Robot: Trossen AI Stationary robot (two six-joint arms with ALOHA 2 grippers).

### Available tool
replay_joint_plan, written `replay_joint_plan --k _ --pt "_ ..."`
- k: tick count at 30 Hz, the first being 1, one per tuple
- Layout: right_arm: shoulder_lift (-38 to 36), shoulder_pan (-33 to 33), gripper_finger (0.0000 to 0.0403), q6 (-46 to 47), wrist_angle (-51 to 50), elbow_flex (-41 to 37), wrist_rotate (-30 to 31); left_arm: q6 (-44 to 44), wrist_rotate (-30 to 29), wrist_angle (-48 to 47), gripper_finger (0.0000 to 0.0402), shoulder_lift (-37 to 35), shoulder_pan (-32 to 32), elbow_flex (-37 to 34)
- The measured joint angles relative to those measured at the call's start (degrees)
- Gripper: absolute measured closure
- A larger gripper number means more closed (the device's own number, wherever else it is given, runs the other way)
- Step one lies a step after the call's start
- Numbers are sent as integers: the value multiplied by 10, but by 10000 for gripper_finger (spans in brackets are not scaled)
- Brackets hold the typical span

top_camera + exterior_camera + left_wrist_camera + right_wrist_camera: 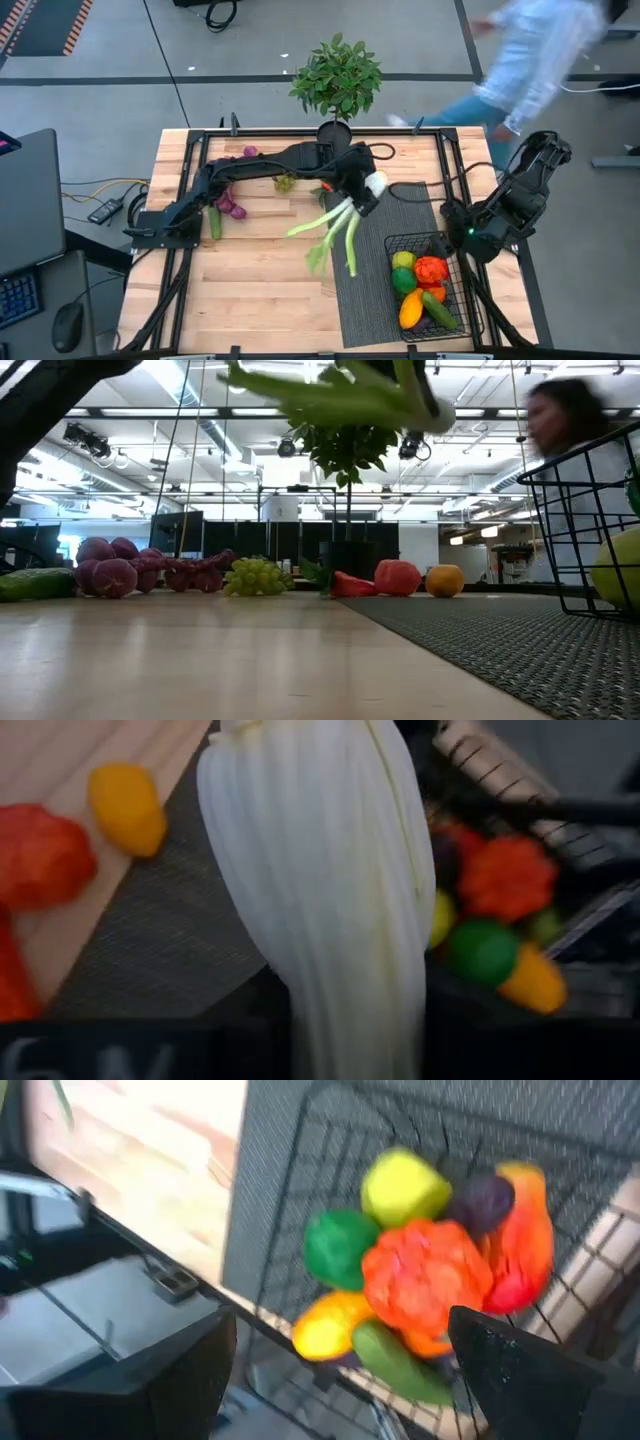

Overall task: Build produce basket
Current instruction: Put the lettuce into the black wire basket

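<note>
Left gripper fingers clamped on leek, held above worktop beside basket; basket on mat, holding produce; right gripper by basket, finger state unclear.

Leek hangs overhead; purple grapes, green grapes, red pepper, orange line wooden table (basket on mat).
</note>
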Motion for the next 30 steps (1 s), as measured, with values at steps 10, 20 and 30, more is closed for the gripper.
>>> replay_joint_plan --k 10,20,30 --pt "-54 -25 37 -117 -25 0 14 -189 21 174 262 -17 -31 0" --pt "-136 -29 37 -311 -42 0 -47 -366 -193 285 261 -16 -82 0" --pt "-184 -29 37 -436 -46 0 -27 -488 -323 412 258 -16 -142 -71"
